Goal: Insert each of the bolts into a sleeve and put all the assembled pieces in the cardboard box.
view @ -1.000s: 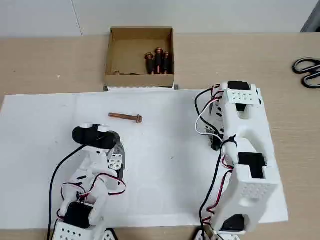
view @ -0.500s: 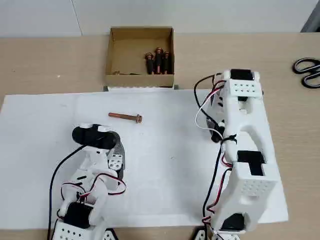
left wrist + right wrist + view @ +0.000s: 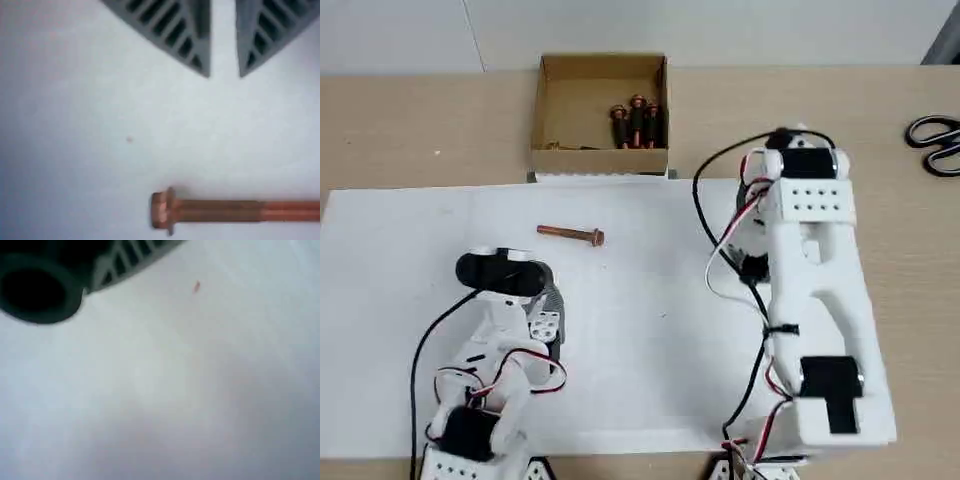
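Note:
A copper bolt point(image 3: 570, 234) lies flat on the white paper point(image 3: 650, 350), its flanged head point(image 3: 162, 210) in the left wrist view just beyond my left gripper point(image 3: 224, 75). That gripper is slightly open, a narrow gap between its grey fingertips point(image 3: 197, 55), and nothing is in it. My left arm point(image 3: 505, 275) sits just short of the bolt. The right wrist view has a black sleeve point(image 3: 40, 292), seen end-on, held against a grey finger point(image 3: 130, 260) above the paper. The cardboard box point(image 3: 552, 110) at the back holds three assembled pieces point(image 3: 637, 122).
The right arm point(image 3: 810, 260) stretches along the paper's right side with loose cables point(image 3: 725, 250) beside it. Scissors point(image 3: 935, 140) lie on the wooden table at the far right. Open paper lies between the two arms.
The right arm has stretched farther toward the back of the table, its wrist end rising. The left arm has shifted slightly left. The bolt has not moved.

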Motion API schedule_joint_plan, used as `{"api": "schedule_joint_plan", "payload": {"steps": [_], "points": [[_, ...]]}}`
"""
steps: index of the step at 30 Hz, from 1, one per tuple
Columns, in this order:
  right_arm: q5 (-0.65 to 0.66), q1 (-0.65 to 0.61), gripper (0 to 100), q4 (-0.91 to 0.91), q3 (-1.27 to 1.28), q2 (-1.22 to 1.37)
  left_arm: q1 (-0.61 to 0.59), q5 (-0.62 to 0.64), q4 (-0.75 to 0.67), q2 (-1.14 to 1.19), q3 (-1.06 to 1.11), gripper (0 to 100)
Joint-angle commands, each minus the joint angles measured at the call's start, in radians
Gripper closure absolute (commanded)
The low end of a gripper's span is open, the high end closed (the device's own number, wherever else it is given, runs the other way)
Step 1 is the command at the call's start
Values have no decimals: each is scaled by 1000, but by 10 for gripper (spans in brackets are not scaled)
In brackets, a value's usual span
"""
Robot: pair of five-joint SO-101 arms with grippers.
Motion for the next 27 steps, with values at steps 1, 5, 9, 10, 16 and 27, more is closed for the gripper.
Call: {"api": "schedule_joint_plan", "payload": {"steps": [1, 5, 9, 10, 16, 27], "points": [[9, 47, 995, 15, 68, -71, 37, 5, 66, 0, -148, 931], [9, 102, 995, -2, 143, -77, 74, 0, 107, 2, -209, 932], [9, 148, 995, 2, 167, -77, 75, -2, 110, 106, -277, 959], [11, 157, 995, 4, 172, -77, 75, -2, 107, 158, -308, 962], [32, 199, 995, 5, 176, -79, 71, -2, 95, 603, -636, 964], [32, 216, 995, -7, 176, -79, -44, -385, 310, 1433, -1182, 965]]}}
